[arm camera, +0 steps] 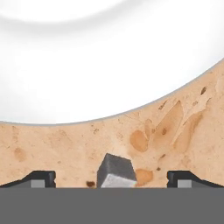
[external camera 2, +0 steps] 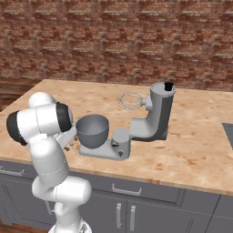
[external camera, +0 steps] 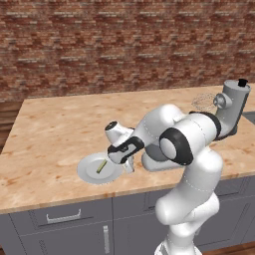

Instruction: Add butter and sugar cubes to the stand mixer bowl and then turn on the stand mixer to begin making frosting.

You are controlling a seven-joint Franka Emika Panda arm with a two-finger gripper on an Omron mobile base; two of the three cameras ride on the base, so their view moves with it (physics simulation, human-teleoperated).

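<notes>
Sugar cube (arm camera: pixel 115 172) lies on the counter (arm camera: pixel 175 131) between the spread fingers of the hand (arm camera: pixel 112 178).

I can read no text, label, brand, number or sign anywhere in these views. The stand mixer (external camera 2: pixel 152 116) carries a plain grey body with no lettering I can make out, though at this size a small mark might escape me. The plate (external camera: pixel 90 172), the cabinet fronts (external camera: pixel 69 226) and the brick wall (external camera: pixel 124 45) are bare too.
</notes>
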